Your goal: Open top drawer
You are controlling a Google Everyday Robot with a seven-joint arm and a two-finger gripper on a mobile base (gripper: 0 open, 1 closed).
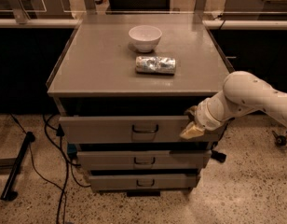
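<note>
The robot's claw (192, 130) sits against the right end of the top drawer (111, 129), just under the grey table (87, 69). The claw is partly open; whether it is closing cannot be told. The drawer's dark handle (145, 129) lies well left of the claw. A white bowl (145, 37) and a silver packet (155, 65) rest on the table.

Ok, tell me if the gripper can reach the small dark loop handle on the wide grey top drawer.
Probably yes: the gripper is by the top drawer's right end; only bare front separates it from the handle.
</note>
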